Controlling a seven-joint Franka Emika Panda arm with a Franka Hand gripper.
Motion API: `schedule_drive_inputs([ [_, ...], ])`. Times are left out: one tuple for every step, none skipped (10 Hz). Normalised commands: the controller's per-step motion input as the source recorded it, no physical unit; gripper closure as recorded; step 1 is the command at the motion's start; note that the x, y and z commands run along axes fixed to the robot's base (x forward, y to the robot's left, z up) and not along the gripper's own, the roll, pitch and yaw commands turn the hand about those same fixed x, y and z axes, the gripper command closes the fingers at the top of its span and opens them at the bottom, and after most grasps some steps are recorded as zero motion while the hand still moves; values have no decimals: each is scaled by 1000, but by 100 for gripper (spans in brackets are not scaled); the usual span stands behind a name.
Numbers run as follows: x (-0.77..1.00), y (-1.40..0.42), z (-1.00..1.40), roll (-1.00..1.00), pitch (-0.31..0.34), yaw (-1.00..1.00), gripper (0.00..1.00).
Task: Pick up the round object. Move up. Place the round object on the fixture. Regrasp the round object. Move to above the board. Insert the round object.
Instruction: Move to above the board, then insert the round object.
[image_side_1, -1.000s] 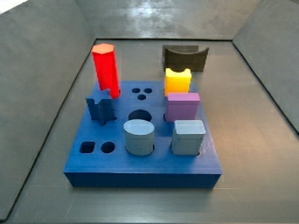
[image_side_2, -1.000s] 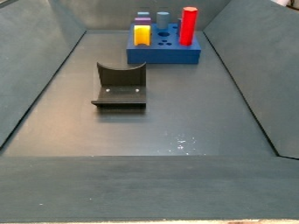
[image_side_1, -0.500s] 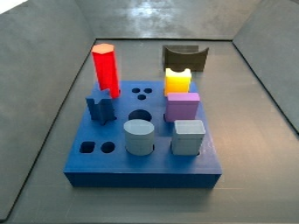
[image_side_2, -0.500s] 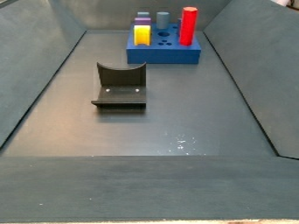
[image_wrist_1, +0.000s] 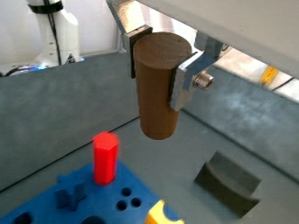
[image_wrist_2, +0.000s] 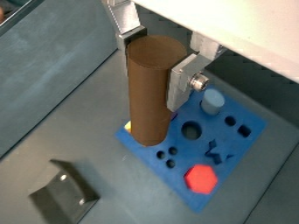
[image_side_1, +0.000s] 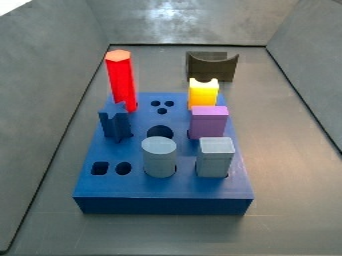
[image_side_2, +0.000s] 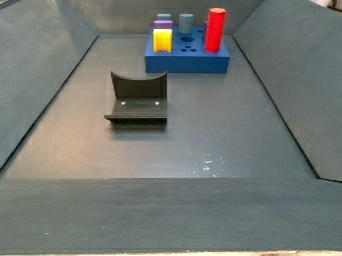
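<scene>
Both side views look the same as half a second before: nothing on the grey floor moves. In both wrist views the gripper (image_wrist_1: 160, 68) holds the plain brown cylinder peg (image_wrist_1: 159, 83) upright, high above the thick blue board (image_wrist_2: 222, 156). The dark notched fixture (image_side_2: 136, 97) stands apart, on the grey floor (image_side_2: 201, 140) between grey walls.
</scene>
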Motion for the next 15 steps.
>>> schedule_drive_inputs([
  [-62, 35, 1, -1000, -66, -42, 100],
  [-56, 39, 0, -1000, -77, -40, 100],
  [-54, 37, 0, -1000, -92, -38, 100],
  [-57, 37, -3, -1000, -116, -31, 100],
  [-61, 41, 0, -927, -131, -17, 100],
  [-60, 40, -1, -714, -131, -15, 100],
  [-58, 35, -4, -522, -123, -10, 100],
  [-3, 0, 0, 0, -20, 0, 100],
  [-51, 0, -40, 0, 0, 0, 100],
  [-80, 0, -43, -74, -3, 29, 100],
  [0, 0, -234, -197, 46, 0, 100],
  [-97, -37, -540, -386, 100, 51, 100],
  [-346, 0, -591, -569, 0, -29, 100],
  [-114, -163, -651, -446, 86, -3, 100],
  [-54, -186, -660, -417, 86, 0, 100],
])
